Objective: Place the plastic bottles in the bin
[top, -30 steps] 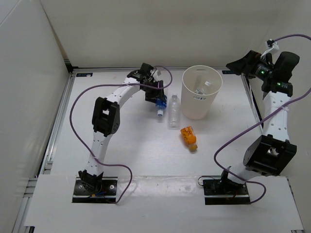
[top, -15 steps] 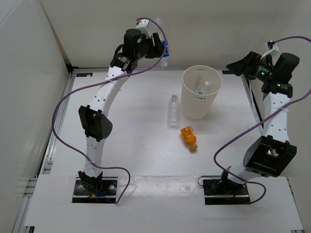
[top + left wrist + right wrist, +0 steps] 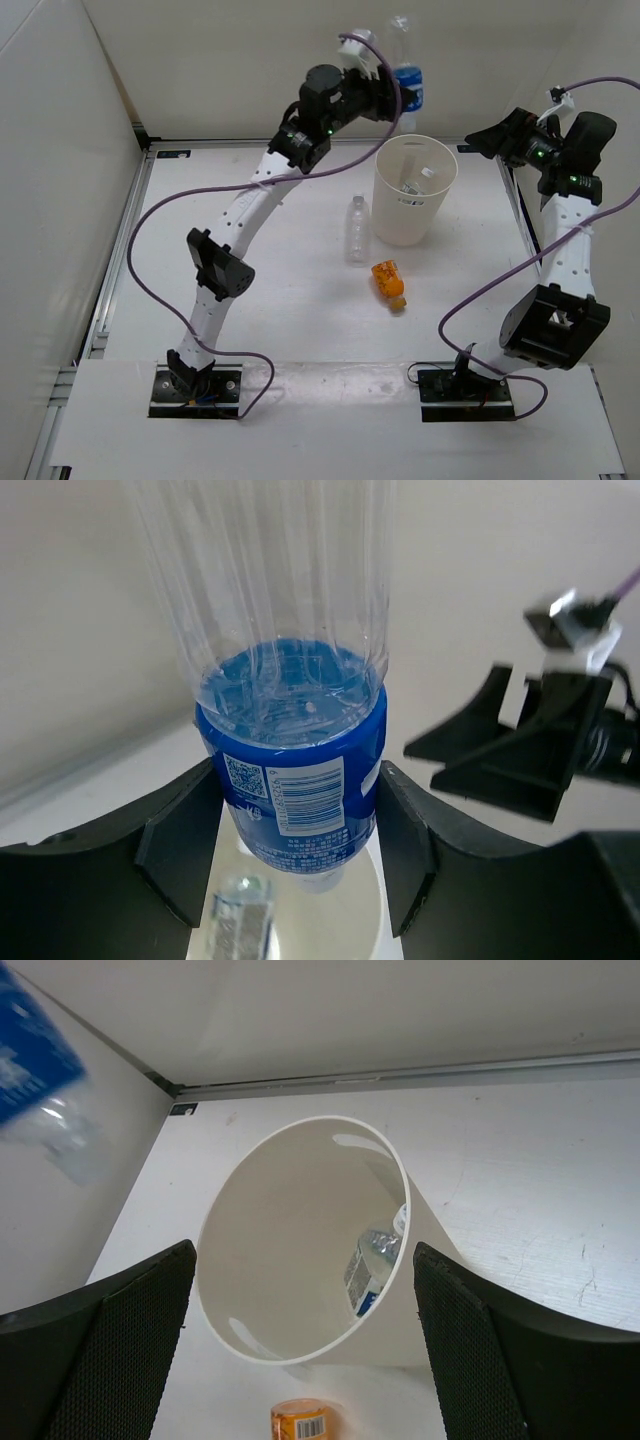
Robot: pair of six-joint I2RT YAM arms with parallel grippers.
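Blue-labelled bottle (image 3: pixel 406 84) hangs clear above rim of bin (image 3: pixel 402 222).

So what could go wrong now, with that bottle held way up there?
The left claw holds the blue-label bottle high up near the bin; dropped from there it might clip the rim and bounce out. The right claw hangs open close to the bin's other side, so the arms could bump. A miss could also hit the clear bottle lying beside the bin.

The blue-label bottle (image 3: pixel 30 1052) is blurred and edge-cropped.
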